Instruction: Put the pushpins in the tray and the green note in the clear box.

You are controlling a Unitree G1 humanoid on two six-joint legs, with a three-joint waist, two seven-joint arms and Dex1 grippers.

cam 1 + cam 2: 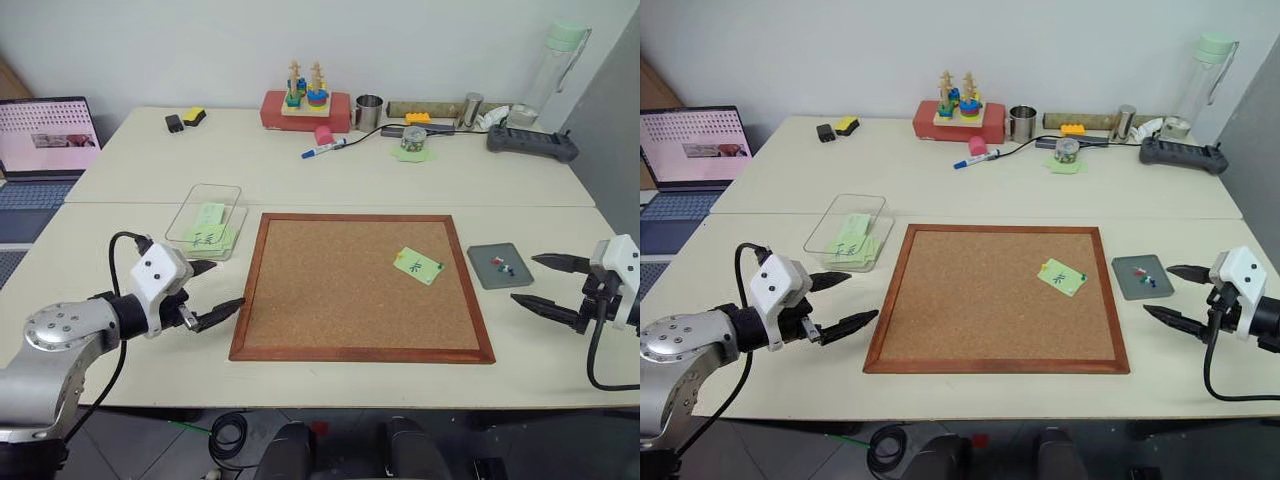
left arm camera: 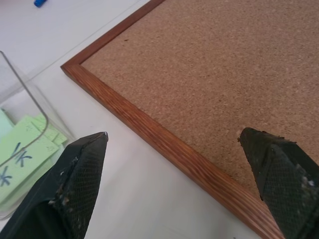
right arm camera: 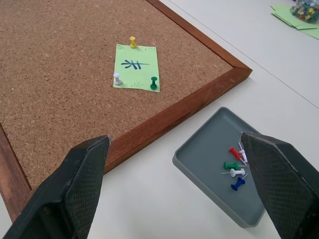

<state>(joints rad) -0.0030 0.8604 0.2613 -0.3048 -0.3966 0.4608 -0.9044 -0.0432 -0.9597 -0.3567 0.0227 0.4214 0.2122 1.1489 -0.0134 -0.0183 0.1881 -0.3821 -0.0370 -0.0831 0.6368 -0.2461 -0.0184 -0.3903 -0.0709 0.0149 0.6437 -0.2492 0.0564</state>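
**Both grippers wide, one note pinned on the corkboard**

Your right gripper (image 3: pixel 174 189) hangs with its fingers spread wide and empty, just off the right edge of the corkboard (image 1: pixel 340 290). The dark-grey tray (image 3: pixel 199 159) sits between those fingertips in the wrist view, and the green note (image 3: pixel 136 67) lies farther out, on the cork near the board's right side, well apart from both fingers. Count three pushpins (image 3: pixel 132 42) standing in that note: one yellow, one white, one green. In the tray you've got about five more loose ones: red, green, blue and some white.

Your left gripper (image 1: pixel 205 292) is open too, holding nothing, straddling the board's near-left frame edge. The clear box (image 1: pixel 205 215) lies just beyond it to the far left, with several green notes already inside; the exact count is hard to tell.
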